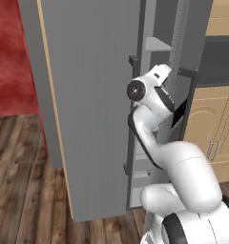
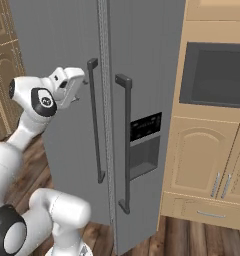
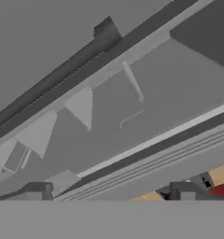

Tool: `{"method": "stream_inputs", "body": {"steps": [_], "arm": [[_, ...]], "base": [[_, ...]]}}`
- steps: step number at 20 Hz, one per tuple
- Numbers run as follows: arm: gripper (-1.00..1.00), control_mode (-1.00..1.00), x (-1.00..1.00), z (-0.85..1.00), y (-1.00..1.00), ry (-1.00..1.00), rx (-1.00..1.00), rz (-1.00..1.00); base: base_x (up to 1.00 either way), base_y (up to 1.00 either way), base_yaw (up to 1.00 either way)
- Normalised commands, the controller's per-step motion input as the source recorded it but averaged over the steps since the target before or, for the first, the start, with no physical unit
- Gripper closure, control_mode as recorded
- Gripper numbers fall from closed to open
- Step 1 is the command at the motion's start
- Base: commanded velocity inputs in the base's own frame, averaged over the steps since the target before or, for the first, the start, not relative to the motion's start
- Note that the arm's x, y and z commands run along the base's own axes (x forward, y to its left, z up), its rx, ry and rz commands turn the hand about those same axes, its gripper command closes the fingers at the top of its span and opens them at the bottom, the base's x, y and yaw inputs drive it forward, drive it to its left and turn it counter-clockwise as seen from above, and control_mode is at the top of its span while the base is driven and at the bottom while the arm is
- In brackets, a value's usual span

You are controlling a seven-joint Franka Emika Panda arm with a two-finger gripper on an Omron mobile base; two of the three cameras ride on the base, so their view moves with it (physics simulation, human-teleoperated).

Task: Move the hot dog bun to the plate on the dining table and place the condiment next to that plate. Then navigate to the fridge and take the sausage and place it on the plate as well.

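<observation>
The grey steel fridge (image 2: 142, 60) stands right in front of me. Its right door is ajar, and pale shelves (image 1: 157, 45) show in the gap beside it. My gripper (image 2: 78, 85) hangs at the upper end of the left door's long bar handle (image 2: 94, 120), open, with nothing between its fingers. In the hand view the gripper (image 3: 110, 195) looks across grey shelf surfaces, and the dark fingertips (image 3: 37, 191) stand far apart. The sausage is hidden. The hot dog bun, plate, condiment and dining table are out of view.
The right door carries its own handle (image 2: 124, 140) and a dark dispenser panel (image 2: 144, 127). Tan wood cabinets (image 2: 207, 160) with a dark oven recess (image 2: 214, 75) stand right of the fridge. A red wall (image 1: 11, 52) and wood floor (image 1: 21, 190) lie to the left.
</observation>
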Motion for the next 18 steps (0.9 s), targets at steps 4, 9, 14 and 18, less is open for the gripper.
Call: {"method": "stream_inputs", "body": {"steps": [4,9,14,18], "arm": [[-1.0,-1.0,0.85,-0.08,-0.13,0.17,-0.14,-0.09],[-1.0,-1.0,0.56,-0.01,-0.45,0.05,-0.08,-0.03],[-1.0,-1.0,0.32,-0.05,-0.61,0.0,-0.03,-0.01],[-1.0,-1.0,0.08,-0.01,-0.64,0.0,-0.01,0.0]], "base": [[0.0,0.0,0.0],[0.0,0.0,0.0],[0.0,0.0,0.0],[0.0,0.0,0.0]]}}
